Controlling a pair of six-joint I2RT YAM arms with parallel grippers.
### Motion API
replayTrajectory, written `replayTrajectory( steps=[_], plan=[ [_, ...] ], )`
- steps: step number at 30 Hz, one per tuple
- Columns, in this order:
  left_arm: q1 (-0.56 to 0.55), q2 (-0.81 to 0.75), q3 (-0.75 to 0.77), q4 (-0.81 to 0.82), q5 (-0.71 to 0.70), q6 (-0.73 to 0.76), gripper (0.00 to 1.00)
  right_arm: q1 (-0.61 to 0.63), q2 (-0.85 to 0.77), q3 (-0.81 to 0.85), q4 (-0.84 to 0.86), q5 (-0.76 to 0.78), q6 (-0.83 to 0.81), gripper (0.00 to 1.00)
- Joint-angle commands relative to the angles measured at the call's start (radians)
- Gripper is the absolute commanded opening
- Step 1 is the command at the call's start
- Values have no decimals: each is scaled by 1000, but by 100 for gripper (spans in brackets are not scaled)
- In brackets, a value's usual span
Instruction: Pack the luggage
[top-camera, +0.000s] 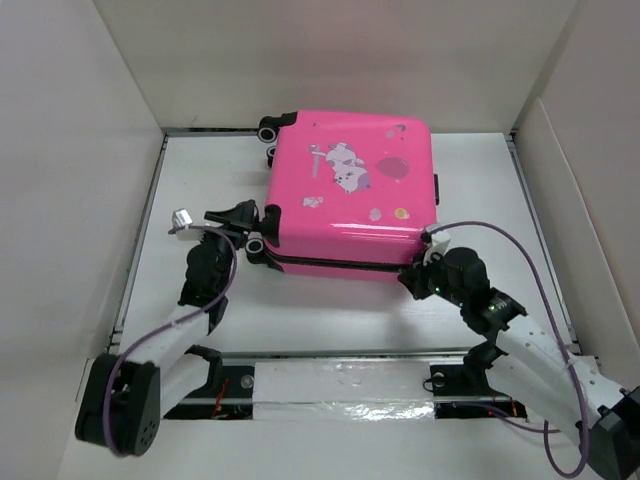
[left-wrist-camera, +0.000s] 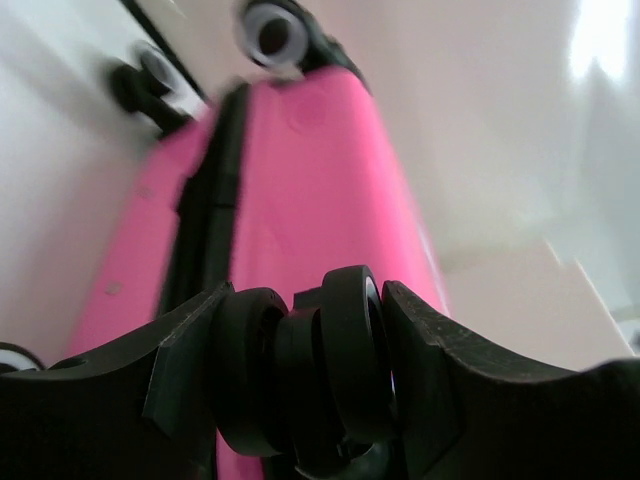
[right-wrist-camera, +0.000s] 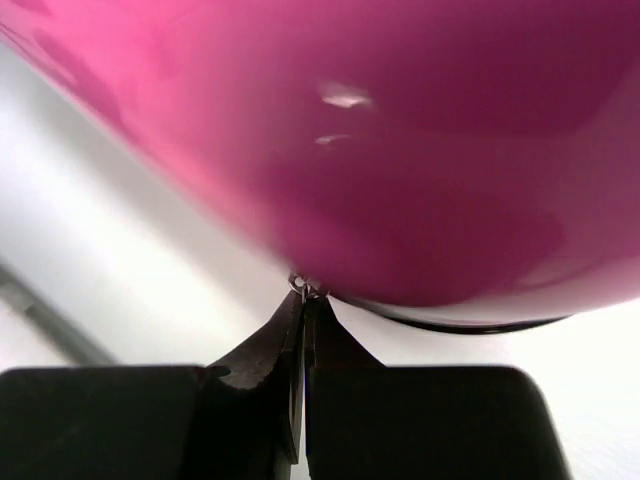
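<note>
Zipping step: luggage (top-camera: 350, 195) lid down.
Left gripper (left-wrist-camera: 308, 292) clamps a wheel (left-wrist-camera: 330, 370). Right gripper (right-wrist-camera: 303, 300) pinches the zip pull (right-wrist-camera: 299, 284) at its tips. Next move likely a steady drag along the seam.

Top external: fixed, high behind the arm bases, tilted down, far off; takes in the whole white table (top-camera: 330, 310) and the glossy hot-pink hard-shell suitcase (top-camera: 350, 190). Left wrist: very close, looks along the suitcase's wheeled side past a black caster wheel (left-wrist-camera: 330, 370). Right wrist: low near the tabletop, almost against the pink shell. All three share the suitcase.
</note>
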Motion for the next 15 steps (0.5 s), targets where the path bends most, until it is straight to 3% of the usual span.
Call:
replayTrajectory(
  steps=[1, 3, 6, 9, 11, 15],
  plan=[
    [-184, -160, -77, -66, 95, 194, 0, -40, 8, 113, 205, -81, -60, 0],
    [-259, -240, -101, -126, 74, 191, 0, 3, 85, 103, 266, -131, -21, 0],
    [-397, -253, -88, -161, 31, 180, 0, 235, 241, 70, 453, -72, 54, 0],
    [-508, -192, -27, -164, 11, 182, 0, 460, 412, 162, 510, 46, 55, 0],
    [-561, -173, 7, -167, 31, 189, 0, 530, 457, 234, 518, 70, 35, 0],
    [-582, -184, 99, -271, 98, 214, 0, 526, 493, 274, 567, 77, -7, 0]
  ],
)
